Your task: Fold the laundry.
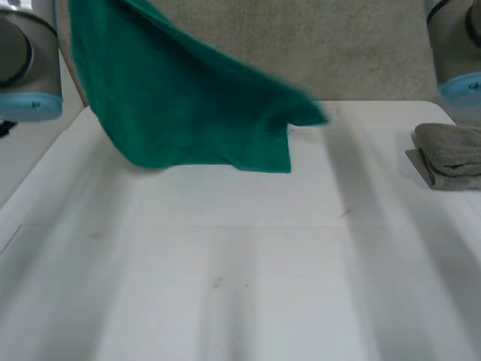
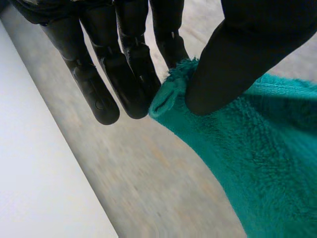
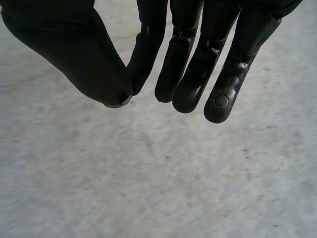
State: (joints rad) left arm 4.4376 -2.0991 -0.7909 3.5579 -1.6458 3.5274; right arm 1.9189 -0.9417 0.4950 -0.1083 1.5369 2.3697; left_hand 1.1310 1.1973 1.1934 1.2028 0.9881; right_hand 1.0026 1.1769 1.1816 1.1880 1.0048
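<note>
White table point(image 1: 225, 286) near. Grey folded cloth point(image 1: 451, 154) lies far R on it, well apart from green towel point(image 1: 188, 113). Towel hangs at far L, lower edge over table's far part; touching or not, can't tell. L wrist view: left hand point(image 2: 124, 74) pinches towel corner btwn thumb and straight fingers, beige wall point(image 2: 148, 173) beyond. R wrist view: right hand point(image 3: 193, 74) fingers straight, loose, holding nothing, in front of same wall.

A towel point(image 1: 188, 113) hangs over the far left of the desk point(image 1: 248, 286), its corner pinched in the left hand point(image 2: 237, 59). A folded cloth point(image 1: 451, 154) lies on the desk at the far right, well apart from the towel.
</note>
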